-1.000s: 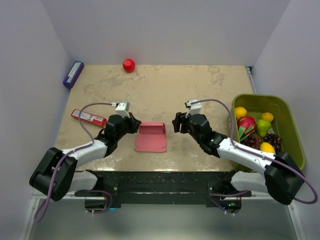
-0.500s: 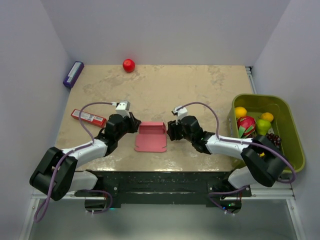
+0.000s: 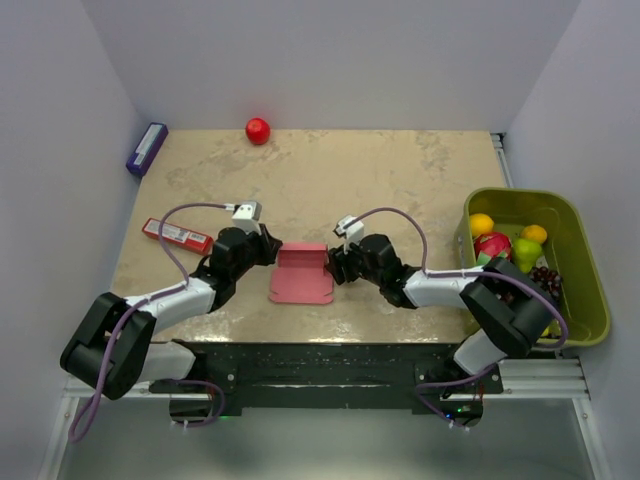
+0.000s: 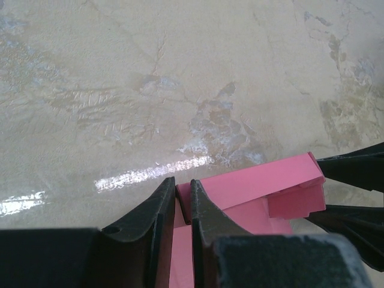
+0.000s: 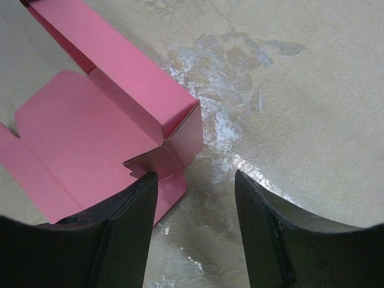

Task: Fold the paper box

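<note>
The pink paper box (image 3: 301,282) lies partly folded on the table between both arms, its far wall standing up and its near panel flat. My left gripper (image 3: 272,251) is shut on the upright flap at the box's left end; in the left wrist view the jaws (image 4: 183,195) pinch that pink flap (image 4: 185,204), and the box's far wall (image 4: 258,185) runs off to the right. My right gripper (image 3: 335,266) is open at the box's right end. In the right wrist view its left finger (image 5: 129,210) touches the folded corner flap of the box (image 5: 90,138), with bare table between the fingertips (image 5: 195,177).
A narrow red packet (image 3: 177,235) lies left of my left arm. A red ball (image 3: 258,130) and a purple box (image 3: 146,148) sit at the far edge. A green bin (image 3: 525,193) holding fruit stands at the right, close to my right arm.
My right gripper has travelled left from a gap away to the box's right end, and its jaws have narrowed a little. The left gripper and the box have stayed put.
</note>
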Tool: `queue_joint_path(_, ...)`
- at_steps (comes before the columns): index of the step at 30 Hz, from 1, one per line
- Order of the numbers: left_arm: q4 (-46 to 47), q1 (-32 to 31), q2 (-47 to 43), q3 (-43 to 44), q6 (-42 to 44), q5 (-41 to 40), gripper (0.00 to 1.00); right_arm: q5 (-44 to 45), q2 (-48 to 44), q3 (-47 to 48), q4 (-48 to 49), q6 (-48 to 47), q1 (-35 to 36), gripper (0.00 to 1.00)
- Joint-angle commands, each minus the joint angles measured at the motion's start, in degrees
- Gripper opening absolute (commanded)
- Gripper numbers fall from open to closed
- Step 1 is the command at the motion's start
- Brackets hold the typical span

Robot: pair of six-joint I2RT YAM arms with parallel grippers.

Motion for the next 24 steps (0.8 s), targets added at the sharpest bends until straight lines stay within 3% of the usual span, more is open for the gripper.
queue_joint_path(1,-6.59,-0.73,1.96,-0.7,3.3,1.81,0.18,-1.66,1.66,0.32,6.82,-3.72,0.2,0.58)
queue_joint_path(24,-6.59,-0.64,2.14,-0.61,5.14,2.52,0.17,-2.98,7.73,4.97,15.0,-12.52,0.2,0.57)
